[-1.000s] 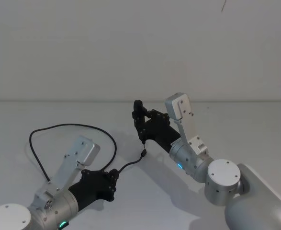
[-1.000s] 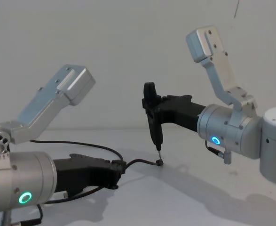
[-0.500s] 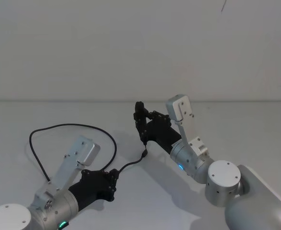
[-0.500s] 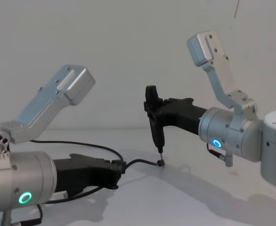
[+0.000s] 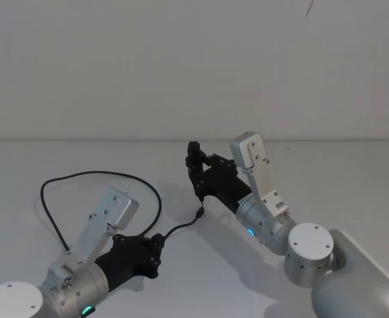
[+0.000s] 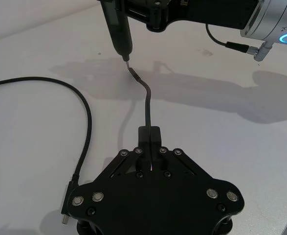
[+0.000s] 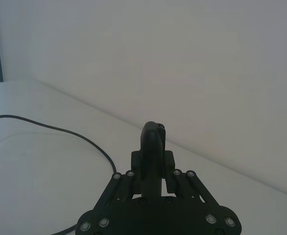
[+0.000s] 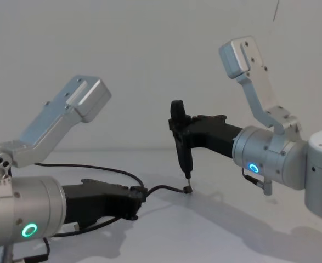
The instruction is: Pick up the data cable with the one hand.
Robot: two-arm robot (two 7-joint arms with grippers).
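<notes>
Head view, from the left: the data cable (image 5: pixel 101 175) loops across the white table (image 5: pixel 353 172), one stretch clamped in the left gripper (image 5: pixel 157 242) low over the surface. Farther right, the right gripper (image 5: pixel 194 162) is closed on an upright black piece, the piece's tip pointing down just above the cable's free end.

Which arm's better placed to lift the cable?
Left. The left tool is shut on the cable low at the table; the right tool is raised, clamping an upright black piece.
</notes>
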